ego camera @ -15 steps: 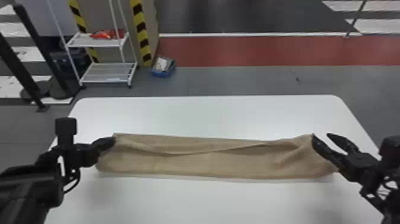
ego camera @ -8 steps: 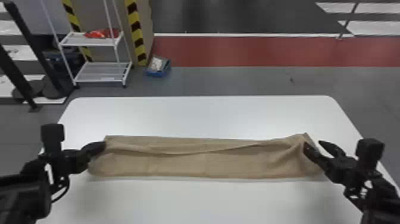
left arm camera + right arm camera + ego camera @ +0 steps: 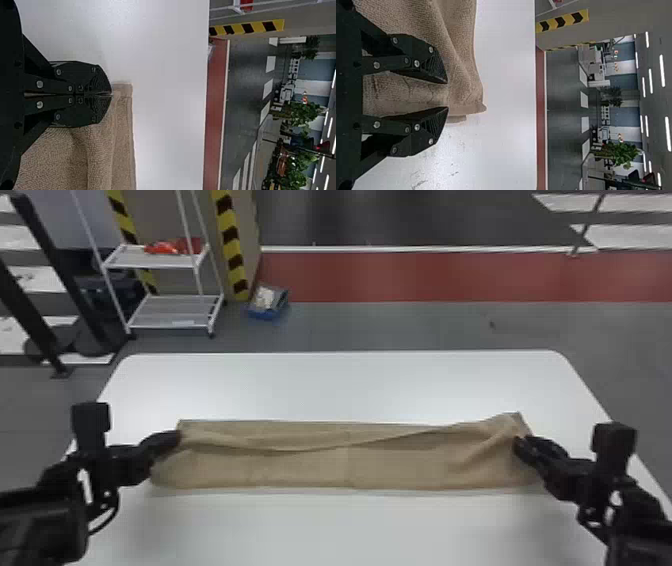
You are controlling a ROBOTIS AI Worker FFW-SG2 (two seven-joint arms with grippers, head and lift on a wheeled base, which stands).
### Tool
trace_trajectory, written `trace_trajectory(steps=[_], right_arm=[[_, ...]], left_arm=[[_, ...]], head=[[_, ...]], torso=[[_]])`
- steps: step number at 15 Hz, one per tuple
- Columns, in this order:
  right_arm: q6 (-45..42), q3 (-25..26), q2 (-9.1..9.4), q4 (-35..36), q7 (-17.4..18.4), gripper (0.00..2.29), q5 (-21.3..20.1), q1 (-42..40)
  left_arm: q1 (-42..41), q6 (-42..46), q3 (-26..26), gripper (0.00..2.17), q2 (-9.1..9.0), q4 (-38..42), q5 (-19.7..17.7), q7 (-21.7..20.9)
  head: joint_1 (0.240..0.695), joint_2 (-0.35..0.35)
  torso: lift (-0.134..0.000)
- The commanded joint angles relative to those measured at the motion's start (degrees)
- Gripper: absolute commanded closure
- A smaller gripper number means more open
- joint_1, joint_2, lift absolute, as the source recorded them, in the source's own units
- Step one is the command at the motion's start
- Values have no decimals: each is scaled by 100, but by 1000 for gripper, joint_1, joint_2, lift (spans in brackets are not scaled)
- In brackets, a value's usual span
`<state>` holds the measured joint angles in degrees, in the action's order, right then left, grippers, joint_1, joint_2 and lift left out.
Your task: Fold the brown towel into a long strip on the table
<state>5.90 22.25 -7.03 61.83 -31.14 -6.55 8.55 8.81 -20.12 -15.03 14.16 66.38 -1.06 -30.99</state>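
On table (image 3: 345, 385), left pincer (image 3: 175, 436) closed on brown towel (image 3: 310, 465).

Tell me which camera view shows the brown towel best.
The head view: the brown towel lies there end to end, both long edges in sight. The left wrist view shows its end at the left gripper; the right wrist view shows the other end, at the open right gripper.
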Motion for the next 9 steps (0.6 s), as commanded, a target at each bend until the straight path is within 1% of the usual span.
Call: trace_trajectory(steps=[1, 3, 6, 8, 9], right_arm=[[-31, 33, 0, 92, -68, 1264, 58, -64], [57, 42, -9, 145, -155, 1524, 67, -64], [110, 148, -9, 285, -279, 1659, 242, -143], [110, 297, -17, 444, -340, 1659, 269, -204], [127, 323, -17, 637, -349, 1659, 445, -248]], left_arm=[[-11, -23, -9, 1440, -10, 6, 0, -3], [-11, -129, -9, 1440, -10, 42, 0, -3], [-117, -287, -26, 1440, -28, 288, -9, -3], [-178, -586, -176, 1440, -54, 499, 0, -38], [-257, -832, -263, 1440, -72, 745, 0, -56]], head=[[695, 10], [695, 10], [695, 10], [695, 7], [695, 5]], torso=[[-57], [-57], [-57], [-57], [-57]])
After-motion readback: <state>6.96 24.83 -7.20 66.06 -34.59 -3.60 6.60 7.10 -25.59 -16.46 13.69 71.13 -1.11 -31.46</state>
